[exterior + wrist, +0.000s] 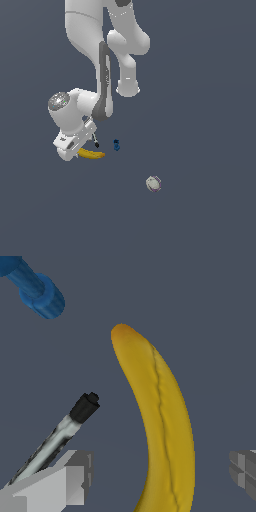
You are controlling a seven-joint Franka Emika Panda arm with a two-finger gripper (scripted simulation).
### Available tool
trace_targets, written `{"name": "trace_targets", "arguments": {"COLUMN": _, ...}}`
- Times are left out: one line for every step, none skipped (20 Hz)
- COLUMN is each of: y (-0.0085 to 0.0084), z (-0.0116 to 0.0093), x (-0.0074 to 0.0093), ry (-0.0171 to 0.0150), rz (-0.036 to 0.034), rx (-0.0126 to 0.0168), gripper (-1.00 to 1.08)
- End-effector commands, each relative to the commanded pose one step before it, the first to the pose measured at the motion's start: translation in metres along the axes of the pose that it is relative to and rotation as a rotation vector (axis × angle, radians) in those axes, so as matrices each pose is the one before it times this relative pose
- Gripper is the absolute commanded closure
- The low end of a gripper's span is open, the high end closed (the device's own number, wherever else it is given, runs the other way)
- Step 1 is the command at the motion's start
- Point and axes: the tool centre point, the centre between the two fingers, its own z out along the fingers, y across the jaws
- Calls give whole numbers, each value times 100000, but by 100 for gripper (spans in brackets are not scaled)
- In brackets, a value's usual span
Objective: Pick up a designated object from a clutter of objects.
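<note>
The designated object, a curved yellow banana [161,421], lies flat on the dark floor with one tip pointing away from the wrist camera. In the exterior view the banana [93,154] pokes out from under the white hand. My gripper [160,470] is open and straddles the banana's body. One grey finger [72,476] stands on one side and the other finger [244,468] on the far side, both with a gap to the fruit. In the exterior view the gripper [75,150] is low over the banana, its fingertips mostly hidden by the hand.
The rest of the clutter of objects is close by. A thin black-and-silver tool [60,433] lies just beside one finger, also seen as the tool [95,142]. A small blue dumbbell-shaped object sits past the banana's tip. A whitish ball [153,183] rests further off.
</note>
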Motion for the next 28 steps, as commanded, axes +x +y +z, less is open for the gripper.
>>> {"name": "trace_targets", "arguments": {"y": -78, "z": 1059, "x": -9, "ry": -10, "rz": -80, "rx": 93, "gripper": -92}}
{"name": "trace_targets", "arguments": {"y": -17, "z": 549, "x": -26, "ry": 0, "rz": 0, "rx": 0, "gripper": -92}}
{"name": "trace_targets", "arguments": {"y": -18, "z": 534, "x": 13, "ry": 3, "rz": -68, "rx": -11, "gripper": -92}}
{"name": "trace_targets", "arguments": {"y": -6, "z": 469, "x": -22, "ry": 0, "rz": 0, "rx": 0, "gripper": -92}}
{"name": "trace_targets", "arguments": {"y": 2, "z": 398, "x": -18, "ry": 0, "rz": 0, "rx": 0, "gripper": -92}}
{"name": "trace_targets", "arguments": {"y": 6, "z": 322, "x": 24, "ry": 1, "rz": -68, "rx": -10, "gripper": -92}}
{"name": "trace_targets", "arguments": {"y": 17, "z": 260, "x": -11, "ry": 0, "rz": 0, "rx": 0, "gripper": -92}}
{"name": "trace_targets", "arguments": {"y": 22, "z": 195, "x": -8, "ry": 0, "rz": 0, "rx": 0, "gripper": -92}}
{"name": "trace_targets", "arguments": {"y": 18, "z": 128, "x": 34, "ry": 0, "rz": -68, "rx": -10, "gripper": -92}}
{"name": "trace_targets", "arguments": {"y": 17, "z": 77, "x": -3, "ry": 0, "rz": 0, "rx": 0, "gripper": -92}}
{"name": "trace_targets", "arguments": {"y": 6, "z": 25, "x": -1, "ry": 0, "rz": 0, "rx": 0, "gripper": -92}}
{"name": "trace_targets", "arguments": {"y": 0, "z": 0, "x": 0, "ry": 0, "rz": 0, "rx": 0, "gripper": 108}}
{"name": "trace_targets", "arguments": {"y": 0, "z": 0, "x": 0, "ry": 0, "rz": 0, "rx": 0, "gripper": 108}}
{"name": "trace_targets", "arguments": {"y": 0, "z": 0, "x": 0, "ry": 0, "rz": 0, "rx": 0, "gripper": 108}}
{"name": "trace_targets", "arguments": {"y": 0, "z": 0, "x": 0, "ry": 0, "rz": 0, "rx": 0, "gripper": 108}}
{"name": "trace_targets", "arguments": {"y": 0, "z": 0, "x": 0, "ry": 0, "rz": 0, "rx": 0, "gripper": 108}}
{"name": "trace_targets", "arguments": {"y": 0, "z": 0, "x": 0, "ry": 0, "rz": 0, "rx": 0, "gripper": 108}}
{"name": "trace_targets", "arguments": {"y": 0, "z": 0, "x": 0, "ry": 0, "rz": 0, "rx": 0, "gripper": 108}}
{"name": "trace_targets", "arguments": {"y": 0, "z": 0, "x": 0, "ry": 0, "rz": 0, "rx": 0, "gripper": 108}}
{"name": "trace_targets", "arguments": {"y": 0, "z": 0, "x": 0, "ry": 0, "rz": 0, "rx": 0, "gripper": 108}}
{"name": "trace_targets", "arguments": {"y": 0, "z": 0, "x": 0, "ry": 0, "rz": 0, "rx": 0, "gripper": 108}}
{"name": "trace_targets", "arguments": {"y": 102, "z": -122, "x": -11, "ry": 16, "rz": 12, "rx": -267, "gripper": 108}}
{"name": "trace_targets", "arguments": {"y": -10, "z": -21, "x": 21, "ry": 0, "rz": 0, "rx": 0, "gripper": 108}}
{"name": "trace_targets", "arguments": {"y": -30, "z": -62, "x": 62, "ry": 0, "rz": 0, "rx": 0, "gripper": 108}}
{"name": "trace_targets", "arguments": {"y": -51, "z": -103, "x": 103, "ry": 0, "rz": 0, "rx": 0, "gripper": 108}}
{"name": "trace_targets", "arguments": {"y": -71, "z": -144, "x": 144, "ry": 0, "rz": 0, "rx": 0, "gripper": 108}}
{"name": "trace_targets", "arguments": {"y": -91, "z": -185, "x": 185, "ry": 0, "rz": 0, "rx": 0, "gripper": 108}}
{"name": "trace_targets", "arguments": {"y": -112, "z": -227, "x": 227, "ry": 0, "rz": 0, "rx": 0, "gripper": 108}}
